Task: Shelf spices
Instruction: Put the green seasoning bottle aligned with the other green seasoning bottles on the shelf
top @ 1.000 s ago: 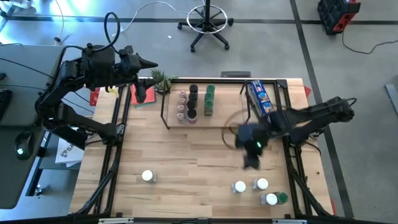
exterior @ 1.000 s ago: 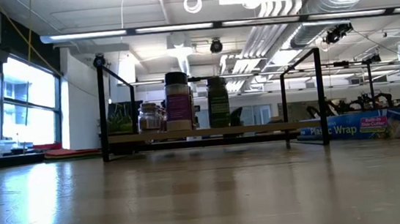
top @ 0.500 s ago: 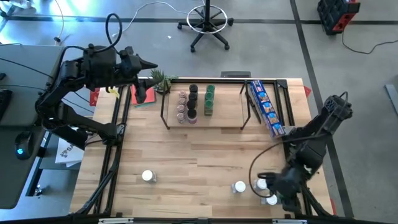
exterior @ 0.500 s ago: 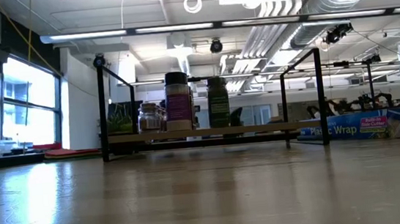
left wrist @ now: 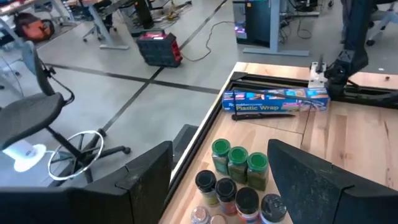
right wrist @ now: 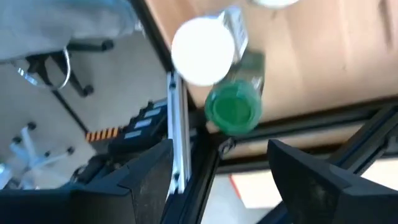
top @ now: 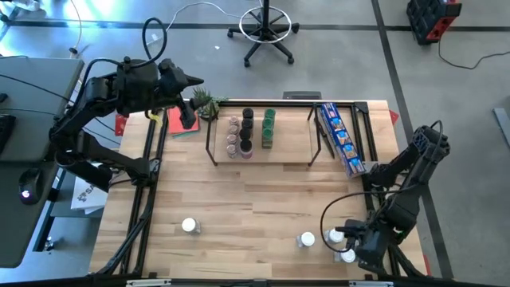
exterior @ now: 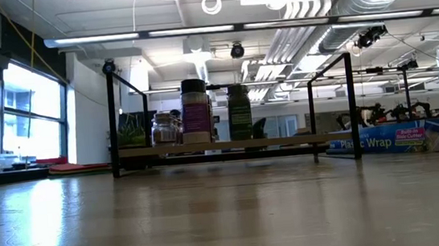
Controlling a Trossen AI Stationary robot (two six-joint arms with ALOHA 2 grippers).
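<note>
The right gripper, fingers spread wide, is hovering over loose spices at the table's near right corner; it should centre over one jar before closing. The shelf is standing well apart.

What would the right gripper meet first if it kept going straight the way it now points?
Most likely the green-lidded jar, which lies between the open fingers of the right gripper near the table's front right corner, with a white-lidded jar just beyond. Depth is hard to judge.

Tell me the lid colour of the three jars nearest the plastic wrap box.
Green; the three jars show best in the left wrist view.
</note>
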